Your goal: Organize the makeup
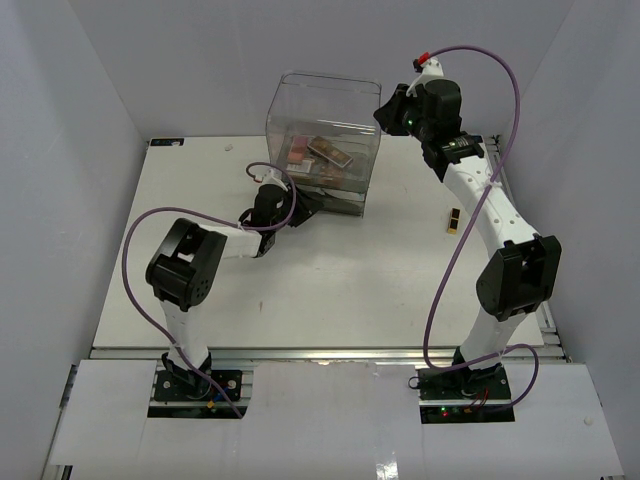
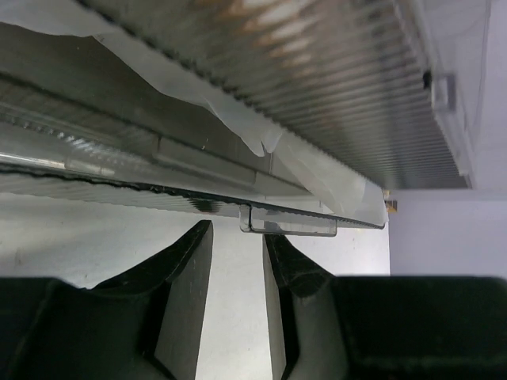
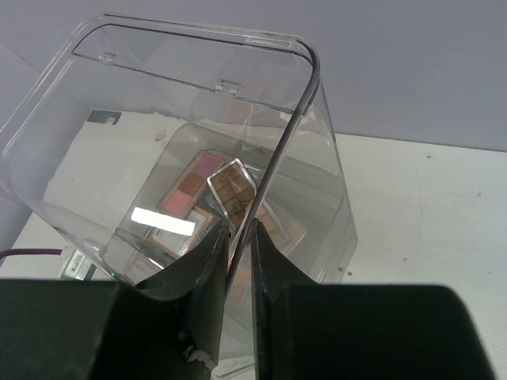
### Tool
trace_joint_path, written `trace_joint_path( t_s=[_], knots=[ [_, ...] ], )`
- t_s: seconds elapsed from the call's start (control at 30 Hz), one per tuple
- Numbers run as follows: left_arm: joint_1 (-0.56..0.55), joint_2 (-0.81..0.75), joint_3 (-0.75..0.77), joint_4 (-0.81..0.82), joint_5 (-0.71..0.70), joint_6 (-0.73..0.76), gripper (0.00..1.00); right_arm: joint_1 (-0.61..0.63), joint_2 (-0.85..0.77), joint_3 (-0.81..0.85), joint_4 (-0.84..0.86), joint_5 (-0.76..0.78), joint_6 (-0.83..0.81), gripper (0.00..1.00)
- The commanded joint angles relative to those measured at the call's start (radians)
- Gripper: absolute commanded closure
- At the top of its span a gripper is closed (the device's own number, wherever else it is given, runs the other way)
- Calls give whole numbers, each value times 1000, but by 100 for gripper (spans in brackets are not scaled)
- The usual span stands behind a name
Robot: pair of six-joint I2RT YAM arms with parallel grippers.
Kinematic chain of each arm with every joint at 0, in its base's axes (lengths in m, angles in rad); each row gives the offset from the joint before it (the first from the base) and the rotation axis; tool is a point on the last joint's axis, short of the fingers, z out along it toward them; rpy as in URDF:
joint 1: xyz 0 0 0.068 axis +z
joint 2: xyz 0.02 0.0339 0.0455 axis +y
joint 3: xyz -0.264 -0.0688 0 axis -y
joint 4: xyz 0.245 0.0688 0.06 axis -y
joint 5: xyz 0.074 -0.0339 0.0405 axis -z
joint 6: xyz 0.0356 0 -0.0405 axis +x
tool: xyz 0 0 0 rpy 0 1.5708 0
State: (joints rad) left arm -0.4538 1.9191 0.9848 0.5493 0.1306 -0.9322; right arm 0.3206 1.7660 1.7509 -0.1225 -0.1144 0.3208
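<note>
Nearly done: palettes (image 3: pixel 207 178) lie inside box (image 1: pixel 318 95), far centre. One small brown piece (image 1: pixel 453 221) is left on bench (image 1: pixel 350 290), right. Box rim is pinched by right tool (image 3: pixel 239 229). The left tool (image 2: pixel 238 229) is parted and empty at box's near base.

The box (image 1: pixel 322 110) fills the table's (image 1: pixel 330 290) far middle. Its top looks open to a reach from above, except at the right wall, which the right gripper (image 1: pixel 385 112) pinches. The left gripper (image 1: pixel 305 208) crowds its near-left corner. Between the arms there is passing room. A dark stick (image 1: pixel 453 221) lies towards the right edge.
</note>
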Motion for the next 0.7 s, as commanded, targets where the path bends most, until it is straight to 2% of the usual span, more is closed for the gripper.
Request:
trace_joint_path(
  t_s=[0.0,0.57,0.67],
  knots=[
    [3,10,82,10,-65,-20,57,25,-17,-50,-88,-148,-29,92],
    [3,88,187,3,-115,-110,48,29,-35,-81,-88,-155,-40,92],
    [4,82,187,4,-115,-115,43,28,-34,-82,-88,-153,-42,92]
  ],
)
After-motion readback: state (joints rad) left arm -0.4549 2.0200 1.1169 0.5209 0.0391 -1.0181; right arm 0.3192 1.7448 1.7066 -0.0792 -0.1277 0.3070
